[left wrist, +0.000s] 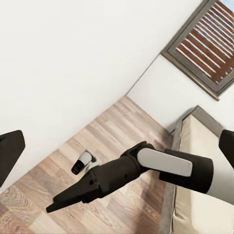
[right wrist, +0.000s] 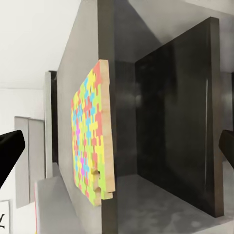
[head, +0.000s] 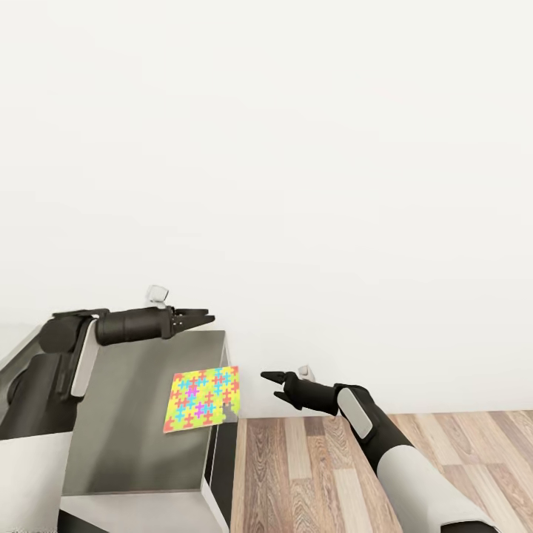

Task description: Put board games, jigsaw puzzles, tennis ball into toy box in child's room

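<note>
**Puzzle at the table edge, between two empty pincers**

In the head view, the left pincer (head: 206, 318) is seen at the left, held level above the far part of the grey table (head: 133, 429). Its fingers are drawn together to a point in this view, and nothing is held between them. In the left wrist view, however, its two dark fingertips (left wrist: 9, 153) are seen at opposite edges of the picture, well apart, so this pincer is taken as released.

Below and a little to the right of the left pincer, one puzzle (head: 201, 398) is lying flat on the table top. Its right side is reaching over the table edge. In the right wrist view the puzzle (right wrist: 90, 141) is seen edge-on, with the overhanging side turned toward the camera.

To the right of the puzzle, the right pincer (head: 266, 377) is held off the table, over the wood floor (head: 311, 474), with its tips pointed at the puzzle and near its overhanging edge, not touching. Its fingertips (right wrist: 10, 153) are spread wide, released, with nothing grasped.

In the left wrist view the right pincer (left wrist: 54, 207) is shown over the floor, and the cream bed (left wrist: 204, 141) is seen beyond it, under a window (left wrist: 207, 44).
</note>
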Tool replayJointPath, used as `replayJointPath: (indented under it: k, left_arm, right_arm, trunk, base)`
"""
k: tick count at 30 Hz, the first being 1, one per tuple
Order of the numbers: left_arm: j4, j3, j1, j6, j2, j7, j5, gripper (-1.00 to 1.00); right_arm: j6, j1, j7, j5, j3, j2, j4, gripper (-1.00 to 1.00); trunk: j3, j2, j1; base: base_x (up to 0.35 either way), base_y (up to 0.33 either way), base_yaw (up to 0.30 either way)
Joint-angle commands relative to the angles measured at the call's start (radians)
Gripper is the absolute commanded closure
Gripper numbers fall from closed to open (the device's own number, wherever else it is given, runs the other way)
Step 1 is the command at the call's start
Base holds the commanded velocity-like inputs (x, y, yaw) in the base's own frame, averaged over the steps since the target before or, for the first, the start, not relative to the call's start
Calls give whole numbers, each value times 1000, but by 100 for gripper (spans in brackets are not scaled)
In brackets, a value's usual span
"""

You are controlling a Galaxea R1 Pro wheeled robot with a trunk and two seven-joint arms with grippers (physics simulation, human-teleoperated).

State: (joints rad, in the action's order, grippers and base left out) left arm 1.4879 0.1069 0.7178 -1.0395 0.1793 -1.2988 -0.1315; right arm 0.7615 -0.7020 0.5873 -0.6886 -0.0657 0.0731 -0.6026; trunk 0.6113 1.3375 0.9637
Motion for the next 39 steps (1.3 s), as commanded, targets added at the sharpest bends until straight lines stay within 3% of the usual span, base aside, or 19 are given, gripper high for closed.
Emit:
replayJointPath:
  k: [1,39]
  left_arm:
    - [1,-2,3,-8,-1,-1,-1,-100]
    - [2,-11,5,-8,3,-6,1,-100]
  right_arm:
    - [4,-1,1,-2,0,0,0,-100]
    - [4,-1,2,-3,1,-1,1,-100]
  trunk:
    - [1,1,0]
    - [-4,1,0]
  base:
    - [0,0,0]
    - [0,43,89]
